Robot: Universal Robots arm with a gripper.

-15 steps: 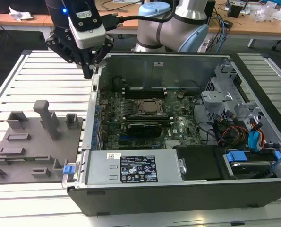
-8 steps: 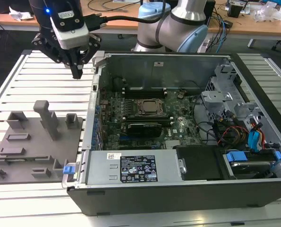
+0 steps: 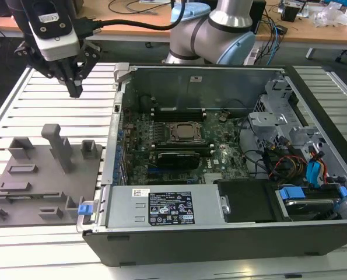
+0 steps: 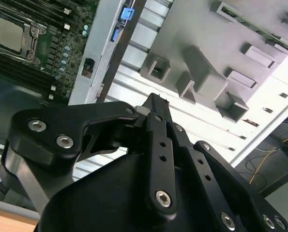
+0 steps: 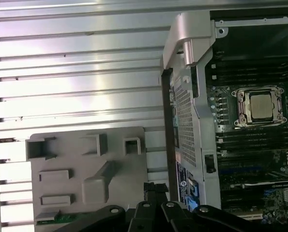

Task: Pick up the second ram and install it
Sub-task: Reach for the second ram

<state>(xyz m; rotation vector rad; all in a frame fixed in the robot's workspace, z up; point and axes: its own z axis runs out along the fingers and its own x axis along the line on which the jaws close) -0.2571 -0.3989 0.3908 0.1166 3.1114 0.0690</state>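
Note:
My gripper (image 3: 75, 91) hangs over the slatted metal table, beyond the grey plastic tray (image 3: 45, 195) and on the exterior view's left of the open computer case. Its black fingers are shut together with nothing between them, as both wrist views show (image 4: 156, 102) (image 5: 156, 187). A thin green circuit-board stick, the second ram (image 5: 56, 218), lies in a slot at the tray's edge, and its long edge (image 4: 255, 26) also appears in the second wrist view. The gripper is well above the tray and touches nothing. The CPU socket (image 3: 185, 132) sits in the middle of the motherboard, with dark memory slots along two of its sides.
The black case (image 3: 220, 239) lies open on the table, with its metal side wall (image 5: 192, 96) between tray and motherboard. Upright grey blocks (image 3: 59, 146) stand on the tray. Drive cages and coloured cables (image 3: 301, 163) fill the case's right end. The robot's arm base (image 3: 214, 29) stands behind the case.

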